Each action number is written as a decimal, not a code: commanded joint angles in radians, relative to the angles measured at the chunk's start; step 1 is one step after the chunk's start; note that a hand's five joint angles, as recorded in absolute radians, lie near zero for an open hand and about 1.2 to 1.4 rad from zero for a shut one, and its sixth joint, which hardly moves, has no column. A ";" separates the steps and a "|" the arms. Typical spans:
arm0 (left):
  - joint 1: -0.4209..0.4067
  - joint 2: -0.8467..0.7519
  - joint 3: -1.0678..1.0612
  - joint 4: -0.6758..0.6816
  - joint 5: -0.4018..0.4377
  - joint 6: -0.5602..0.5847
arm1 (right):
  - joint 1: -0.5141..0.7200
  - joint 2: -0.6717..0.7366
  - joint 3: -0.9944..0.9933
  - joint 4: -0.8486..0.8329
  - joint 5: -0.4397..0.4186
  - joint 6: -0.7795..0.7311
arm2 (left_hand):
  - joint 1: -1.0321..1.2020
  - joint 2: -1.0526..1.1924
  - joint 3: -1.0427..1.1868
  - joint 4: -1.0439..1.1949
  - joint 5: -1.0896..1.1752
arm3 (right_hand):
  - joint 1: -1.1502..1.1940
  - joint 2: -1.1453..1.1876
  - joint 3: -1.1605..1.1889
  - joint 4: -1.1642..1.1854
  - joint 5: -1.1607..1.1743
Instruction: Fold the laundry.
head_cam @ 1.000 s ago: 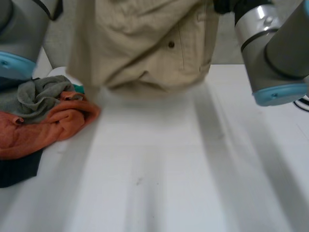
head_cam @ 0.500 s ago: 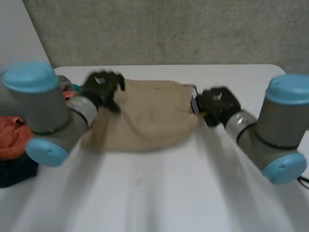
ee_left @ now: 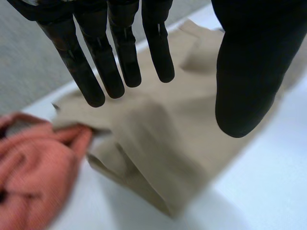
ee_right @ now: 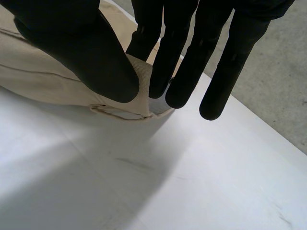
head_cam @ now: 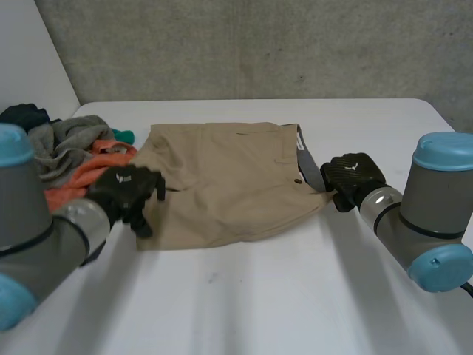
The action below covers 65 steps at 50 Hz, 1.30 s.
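Judged shorts (head_cam: 222,185) soft, light, limp; best gripped at corners. Found left hand (head_cam: 127,191) spread, empty, over opposite edge; right hand (head_cam: 353,176) pinching waistband (head_cam: 309,164).

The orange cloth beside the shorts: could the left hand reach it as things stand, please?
Probably yes. The left hand hovers open at the edge of the beige shorts, with the orange cloth right beside it and nothing between them.

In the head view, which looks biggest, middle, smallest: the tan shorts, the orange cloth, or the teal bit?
Largest: tan shorts.
Middle: orange cloth, partly hidden behind the left arm.
Smallest: teal bit, mostly buried, true size unsure.
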 commanded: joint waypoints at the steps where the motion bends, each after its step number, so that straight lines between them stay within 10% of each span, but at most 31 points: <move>1: 0.020 -0.059 -0.086 0.078 0.038 0.042 | 0.020 0.004 0.002 -0.011 0.002 -0.002 | 0.098 0.106 0.107 0.102 0.105 | 0.298 0.225 0.207 0.199 0.206; 18: 0.028 -0.264 0.038 0.117 -0.023 0.135 | 0.019 0.006 0.020 -0.024 0.011 -0.004 | 0.063 0.070 0.071 0.066 0.070 | 0.298 0.225 0.207 0.199 0.206; 33: 0.013 -0.291 0.066 0.210 -0.069 0.203 | 0.019 -0.017 0.028 -0.027 0.024 -0.005 | 0.770 0.778 0.779 0.774 0.777 | 0.298 0.225 0.207 0.199 0.206; 42: 0.004 -0.103 0.023 0.079 -0.039 0.164 | 0.031 -0.099 0.025 0.079 0.013 -0.100 | 0.770 0.778 0.779 0.774 0.777 | 0.298 0.225 0.207 0.199 0.206; 54: -0.039 0.233 -0.106 -0.532 0.026 0.264 | -0.036 -0.307 0.170 0.656 -0.013 -0.672 | 0.770 0.778 0.779 0.774 0.777 | 0.298 0.225 0.207 0.199 0.206; 65: -0.050 0.068 -0.029 -0.299 -0.042 0.267 | -0.032 -0.246 0.109 0.526 -0.035 -0.522 | 0.770 0.778 0.779 0.774 0.777 | 0.298 0.225 0.207 0.199 0.206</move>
